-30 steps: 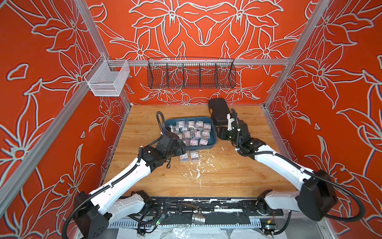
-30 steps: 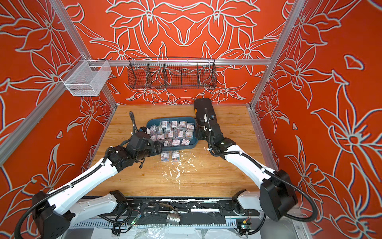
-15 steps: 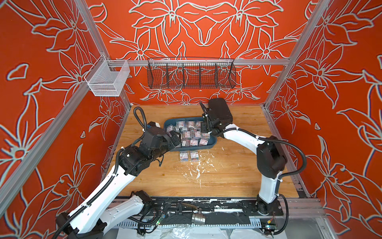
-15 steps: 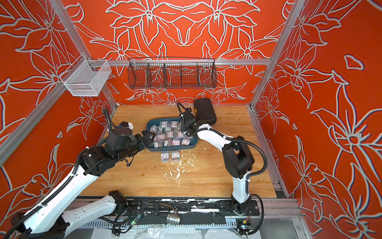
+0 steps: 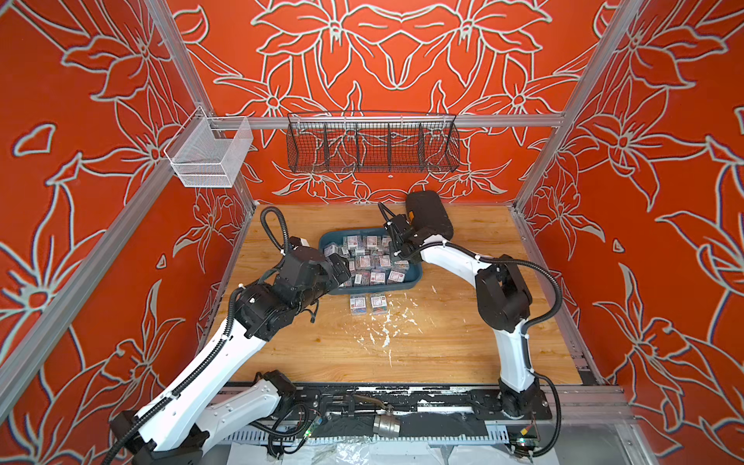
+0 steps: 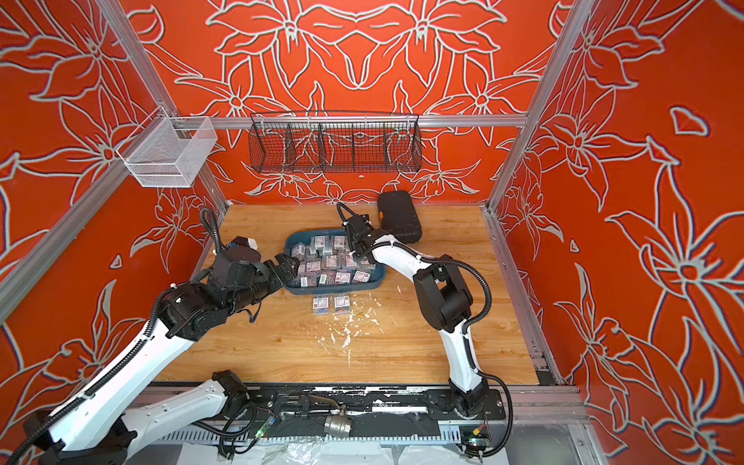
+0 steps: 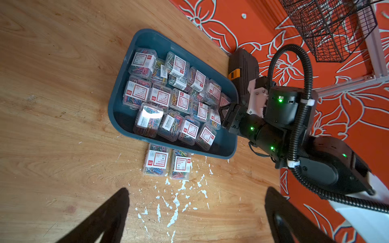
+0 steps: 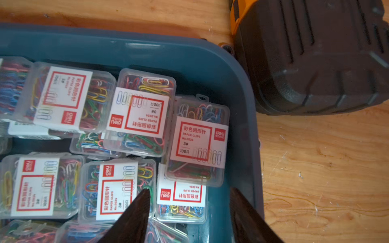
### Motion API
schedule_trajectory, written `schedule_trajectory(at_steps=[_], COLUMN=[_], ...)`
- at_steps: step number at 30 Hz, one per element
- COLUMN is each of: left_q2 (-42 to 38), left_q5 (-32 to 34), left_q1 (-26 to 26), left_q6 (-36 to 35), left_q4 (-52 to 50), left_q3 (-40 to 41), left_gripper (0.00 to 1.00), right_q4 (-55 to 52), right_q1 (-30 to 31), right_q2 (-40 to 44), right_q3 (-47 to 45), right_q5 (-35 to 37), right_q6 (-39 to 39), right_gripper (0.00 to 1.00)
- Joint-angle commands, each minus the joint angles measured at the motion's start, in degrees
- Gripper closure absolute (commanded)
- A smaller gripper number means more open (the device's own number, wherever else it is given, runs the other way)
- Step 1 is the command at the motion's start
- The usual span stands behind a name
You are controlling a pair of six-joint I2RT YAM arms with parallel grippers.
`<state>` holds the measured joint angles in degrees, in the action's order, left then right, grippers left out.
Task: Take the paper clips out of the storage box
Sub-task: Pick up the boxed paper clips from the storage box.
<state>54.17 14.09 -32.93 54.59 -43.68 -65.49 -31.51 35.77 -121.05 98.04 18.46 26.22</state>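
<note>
The storage box (image 5: 382,288) (image 6: 342,289) is a teal tray at mid table, in both top views. Several clear boxes of paper clips (image 5: 372,263) (image 6: 330,261) (image 7: 181,101) fill it. Two more paper-clip boxes (image 5: 357,304) (image 5: 378,302) (image 7: 156,162) lie on the wood by its near wall. My right gripper (image 8: 189,190) (image 5: 396,251) is open in the tray's far right corner. It straddles one box (image 8: 181,194), with a gap at the finger on the wall side. My left gripper (image 7: 197,189) (image 6: 289,269) hangs wide open and holds nothing, at the tray's near left corner.
A black hard case (image 5: 428,215) (image 8: 315,56) with an orange latch lies just behind the tray's far right corner, close to my right wrist. A black wire basket (image 5: 372,143) hangs on the back rail and a white mesh basket (image 5: 209,155) on the left rail. White flecks (image 5: 382,334) dot the wood.
My right gripper has moved from beside the tray's right edge to inside its far right corner. My left arm has risen and drawn back leftward from the two boxes on the wood, its jaws opening wider.
</note>
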Motion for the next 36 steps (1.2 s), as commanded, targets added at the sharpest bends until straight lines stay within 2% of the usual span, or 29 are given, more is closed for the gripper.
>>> schedule_trajectory(at_steps=[1, 5, 9, 13, 15, 17, 20, 24, 26, 28, 30, 36], left_q2=[-1.71, -4.89, -5.29, -6.37, -7.60, -7.63, -5.42, -2.63, -0.79, 1.48, 4.46, 5.91], left_q5=[8.10, 15.03, 14.28, 14.95, 12.74, 6.54, 3.34, 2.63, 1.49, 4.66, 4.37, 3.98], left_q1=[0.58, 0.79, 2.70, 5.53, 7.51, 11.48, 16.85, 19.98, 20.27, 20.42, 21.49, 21.50], left_q6=[-0.84, -6.08, -16.91, -19.67, -23.22, -25.12, -24.71, -25.26, -25.55, -23.99, -22.93, -22.77], left_q4=[-1.19, 3.38, 6.15, 10.66, 17.37, 23.13, 26.09, 29.35, 31.54, 32.70, 32.91, 33.02], left_q3=[2.99, 11.77, 17.41, 23.24, 27.85, 31.61, 33.84, 35.51, 36.17, 36.98, 36.55, 36.19], left_gripper=[0.02, 0.02, 0.03, 0.03, 0.03, 0.02, 0.02, 0.03, 0.03, 0.03, 0.03, 0.03], right_q4=[-2.94, -1.16, -1.19, -0.73, 0.01, 0.08, 0.79, 1.10, 0.71, 0.36, 0.80, 0.22], right_q1=[0.38, 0.12, -1.02, -1.75, -2.19, -2.93, -3.66, -3.78, -3.80, -3.84, -3.83, -3.85], right_q2=[-2.43, -3.34, -5.48, -6.71, -7.54, -8.37, -9.04, -10.29, -10.87, -11.31, -11.37, -11.88], right_q3=[2.11, 1.67, 3.61, 4.76, 5.11, 5.75, 6.25, 8.49, 9.74, 10.63, 10.86, 13.11], right_q5=[2.95, 2.29, 0.25, -0.14, -0.05, -0.13, 0.30, -0.88, -0.96, -1.08, -1.06, -0.20], right_q6=[2.46, 2.43, 2.09, 0.71, 0.50, 0.93, 0.52, -1.73, -2.05, -2.22, -2.39, -3.90], right_gripper=[0.38, 0.38, 0.39, 0.39, 0.39, 0.39, 0.38, 0.37, 0.34, 0.30, 0.30, 0.38])
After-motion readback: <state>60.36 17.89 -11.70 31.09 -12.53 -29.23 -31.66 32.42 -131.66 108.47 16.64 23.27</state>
